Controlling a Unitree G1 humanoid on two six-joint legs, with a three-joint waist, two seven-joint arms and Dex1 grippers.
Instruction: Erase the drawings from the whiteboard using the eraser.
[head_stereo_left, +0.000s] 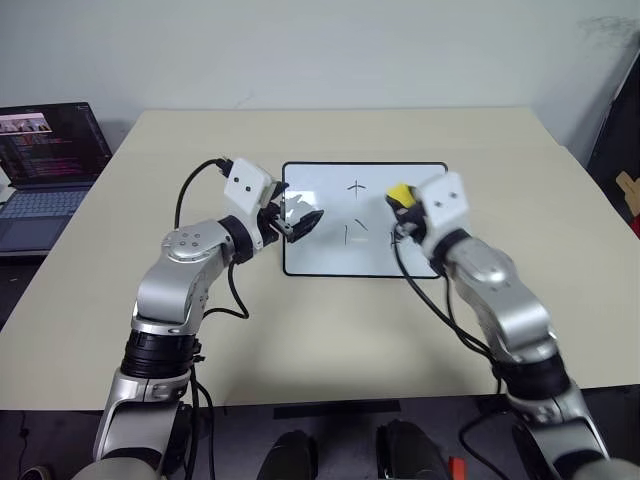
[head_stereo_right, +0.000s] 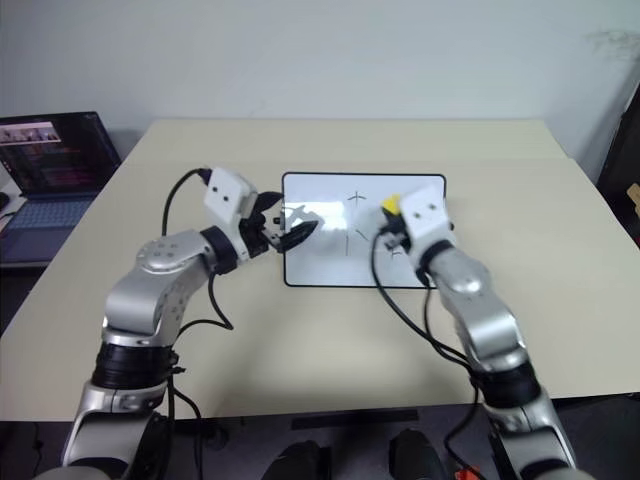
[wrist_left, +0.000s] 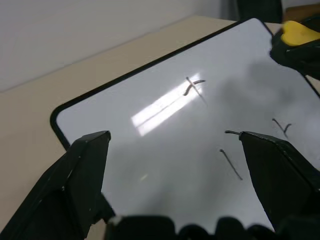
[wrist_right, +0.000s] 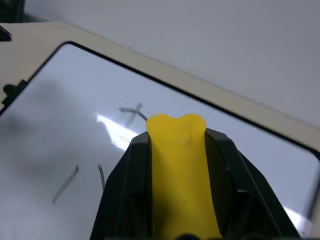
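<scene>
The yellow eraser (wrist_right: 180, 175), judged light and soft since it is pinched in at the middle, is clenched in the right tool (head_stereo_left: 402, 200) over the board (head_stereo_left: 330, 250) on the worktop (head_stereo_left: 500, 150), near the drawings (head_stereo_left: 356, 187), while the left tool (head_stereo_left: 303, 222) is spread empty.

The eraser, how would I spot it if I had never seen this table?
Find the white whiteboard lying flat mid-table, between the two arms. Over its right part, the right gripper pinches the eraser between its black fingers. It is the only bright yellow thing around; the drawings beside it are thin black strokes.
</scene>
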